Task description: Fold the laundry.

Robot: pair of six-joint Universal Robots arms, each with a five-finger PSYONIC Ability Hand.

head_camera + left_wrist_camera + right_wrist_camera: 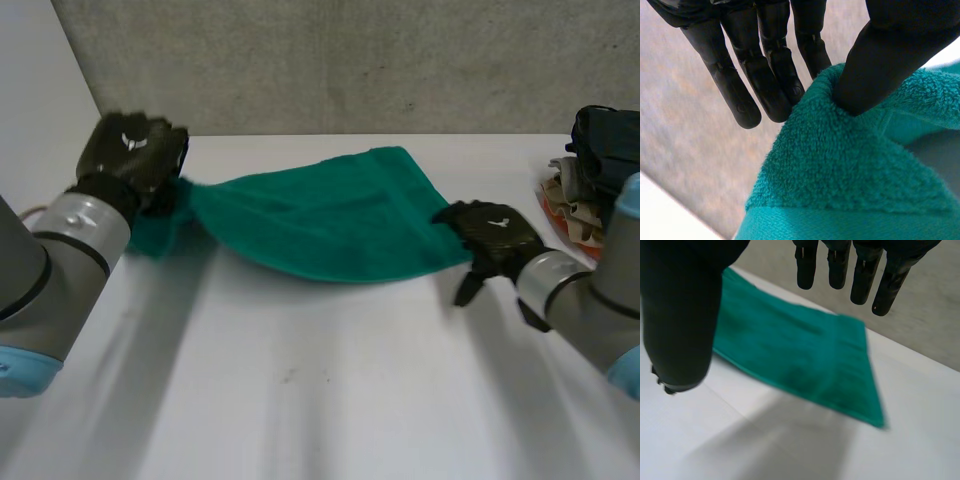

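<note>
Left hand pinches terry towel corner, seemingly; right hand splayed.

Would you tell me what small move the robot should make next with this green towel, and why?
Probably bring the right robot hand onto the nearest corner of the green towel and pinch it. The left robot hand pinches the towel's other end between thumb and fingers, while the right one hangs open beside the towel, holding nothing, so a fold likely needs that second grip.

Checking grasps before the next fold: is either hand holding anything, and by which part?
The left hand pinches the green towel at its left end between thumb and fingers. The right hand holds nothing.
</note>
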